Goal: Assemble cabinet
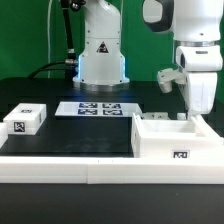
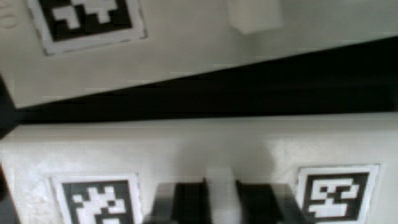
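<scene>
The cabinet box (image 1: 172, 137), large, white and open at the top, stands at the exterior view's right with a tag on its front. My gripper (image 1: 192, 112) reaches down just beyond its far wall. In the wrist view a flat white panel's face (image 2: 196, 150) fills the lower half and carries two tags, one on each side of my gripper (image 2: 224, 205). The dark fingers (image 2: 185, 205) stand close together with a thin white strip of the panel between them. A flat white tagged panel (image 2: 80, 30) lies beyond.
A small white tagged block (image 1: 25, 121) sits at the exterior view's left. The marker board (image 1: 100, 108) lies in front of the robot base (image 1: 102, 55). A long white rail (image 1: 90, 165) runs along the table's front edge.
</scene>
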Available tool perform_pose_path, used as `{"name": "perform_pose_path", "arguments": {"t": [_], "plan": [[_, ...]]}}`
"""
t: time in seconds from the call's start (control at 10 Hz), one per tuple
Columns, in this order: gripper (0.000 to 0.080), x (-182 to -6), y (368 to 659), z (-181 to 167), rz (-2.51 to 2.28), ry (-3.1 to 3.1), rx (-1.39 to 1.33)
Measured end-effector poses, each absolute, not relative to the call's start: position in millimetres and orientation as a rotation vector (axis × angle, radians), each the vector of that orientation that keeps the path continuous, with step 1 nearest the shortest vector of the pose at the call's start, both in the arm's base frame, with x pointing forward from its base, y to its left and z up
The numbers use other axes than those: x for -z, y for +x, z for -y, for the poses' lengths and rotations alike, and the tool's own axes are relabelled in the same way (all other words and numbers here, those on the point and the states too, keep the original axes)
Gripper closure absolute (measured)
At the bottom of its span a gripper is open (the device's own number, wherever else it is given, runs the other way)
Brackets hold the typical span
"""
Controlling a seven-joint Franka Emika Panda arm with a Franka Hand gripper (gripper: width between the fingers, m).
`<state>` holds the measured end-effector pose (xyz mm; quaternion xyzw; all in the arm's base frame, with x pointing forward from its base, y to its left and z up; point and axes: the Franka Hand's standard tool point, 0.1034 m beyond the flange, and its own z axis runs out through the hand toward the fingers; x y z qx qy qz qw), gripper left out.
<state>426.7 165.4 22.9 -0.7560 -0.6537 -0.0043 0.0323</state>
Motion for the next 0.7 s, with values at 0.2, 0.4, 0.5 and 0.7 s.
{"name": "perform_pose_path", "arguments": {"t": [0.2,0.4,0.5,0.7], "plan": [[0.0731,-46.9,430,-156,2.032,-2.346,0.007],[0.0731,-68.0,440,-140,2.039,-2.368,0.000],[0.0731,-72.9,444,-133,2.046,-2.371,0.009],[0.0731,-72.7,445,-126,2.027,-2.385,0.001]]}}
